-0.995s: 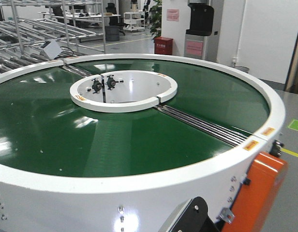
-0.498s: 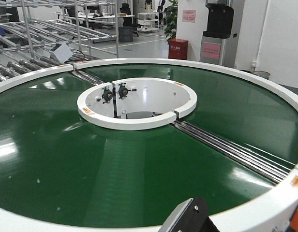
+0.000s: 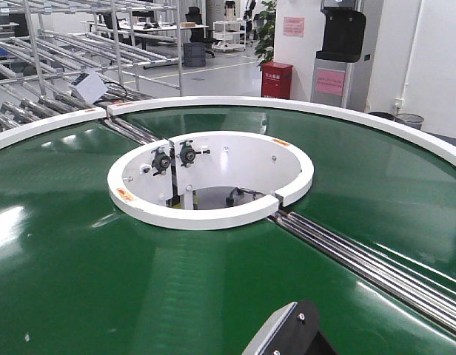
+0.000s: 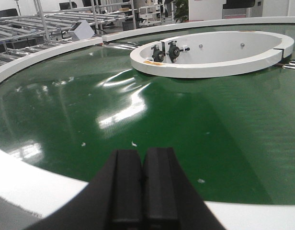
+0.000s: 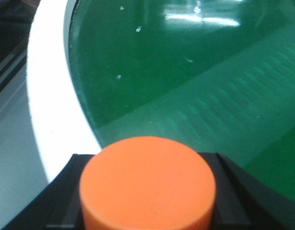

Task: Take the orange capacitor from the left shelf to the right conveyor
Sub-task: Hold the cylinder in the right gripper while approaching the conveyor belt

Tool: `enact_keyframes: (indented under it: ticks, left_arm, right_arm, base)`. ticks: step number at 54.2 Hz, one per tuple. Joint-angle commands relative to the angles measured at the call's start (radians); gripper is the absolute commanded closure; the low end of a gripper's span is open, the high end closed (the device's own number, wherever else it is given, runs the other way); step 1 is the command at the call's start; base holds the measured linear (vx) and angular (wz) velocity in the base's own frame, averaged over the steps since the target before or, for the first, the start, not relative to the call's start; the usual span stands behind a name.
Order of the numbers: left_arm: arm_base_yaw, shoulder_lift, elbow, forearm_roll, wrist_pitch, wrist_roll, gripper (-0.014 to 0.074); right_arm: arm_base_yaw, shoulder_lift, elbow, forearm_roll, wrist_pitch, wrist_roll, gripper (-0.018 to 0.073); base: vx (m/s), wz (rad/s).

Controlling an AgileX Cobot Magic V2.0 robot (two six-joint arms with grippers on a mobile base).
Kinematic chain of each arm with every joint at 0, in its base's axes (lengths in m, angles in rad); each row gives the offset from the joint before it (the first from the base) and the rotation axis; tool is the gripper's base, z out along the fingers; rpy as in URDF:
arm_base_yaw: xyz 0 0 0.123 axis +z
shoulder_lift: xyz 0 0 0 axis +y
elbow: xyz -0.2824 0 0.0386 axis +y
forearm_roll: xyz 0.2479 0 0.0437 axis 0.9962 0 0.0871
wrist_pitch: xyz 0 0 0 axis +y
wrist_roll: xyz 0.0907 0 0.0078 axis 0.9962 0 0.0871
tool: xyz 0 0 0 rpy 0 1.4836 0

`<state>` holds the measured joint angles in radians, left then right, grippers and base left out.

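The orange capacitor (image 5: 147, 184) shows only its flat orange top in the right wrist view. My right gripper (image 5: 146, 160) is shut on it, with black fingers on both sides. It holds the capacitor over the conveyor's white outer rim (image 5: 49, 105), at the edge of the green belt (image 5: 186, 72). The conveyor fills the front view: green belt (image 3: 213, 288), white central opening (image 3: 213, 185), steel rollers (image 3: 376, 270). My left gripper (image 4: 142, 160) is shut and empty, just over the near white rim (image 4: 28, 179). A blue bin shows on a rack at the back left.
Steel roller-rail racks (image 3: 58, 52) stand behind the conveyor at the back left. A red box (image 3: 276, 80) and a grey machine (image 3: 339, 55) stand on the floor beyond. A black and grey arm part (image 3: 287, 333) pokes in at the bottom edge.
The front view has moved forward and higher over the conveyor. The near white rim and the orange side panel have dropped out of view, and the central opening looks larger.
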<state>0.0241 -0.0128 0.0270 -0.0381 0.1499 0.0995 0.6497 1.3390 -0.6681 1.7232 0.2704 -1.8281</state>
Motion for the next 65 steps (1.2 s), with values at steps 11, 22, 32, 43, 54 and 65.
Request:
enact_keyframes:
  ticks: [11,22,32,43,54,65]
  left_arm:
    - [-0.005,-0.012,0.032,-0.004,-0.082,-0.002,0.0602]
    - [-0.005,-0.012,0.032,-0.004,-0.082,-0.002,0.0602]
    - [-0.005,-0.012,0.032,-0.004,-0.082,-0.002,0.0602]
    - [-0.005,-0.012,0.032,-0.004,-0.082,-0.002,0.0602]
    - [-0.005,-0.012,0.032,-0.004,-0.082,-0.002,0.0602]
    - [-0.005,-0.012,0.032,-0.004,-0.082,-0.002,0.0602]
  right_arm:
    - [-0.002,-0.024,-0.031,0.055,0.027,-0.007,0.0214]
    - [-0.002,-0.024,-0.031,0.055,0.023,-0.007,0.0214]
    - [-0.002,-0.024,-0.031,0.055,0.03,-0.007,0.0214]
    - [-0.002,-0.024,-0.031,0.055,0.03,-0.007,0.0216]
    - [-0.002,-0.024,-0.031,0.055,0.03,-0.007,0.0216]
    - [-0.002,-0.024,-0.031,0.055,0.03,-0.007,0.0216]
  base:
    - [0.15,0.02]
    - [0.07,0.02]
    - [0.02,0.0]
    - [0.0,0.0]
    - [0.0,0.0]
    - [0.0,0.0]
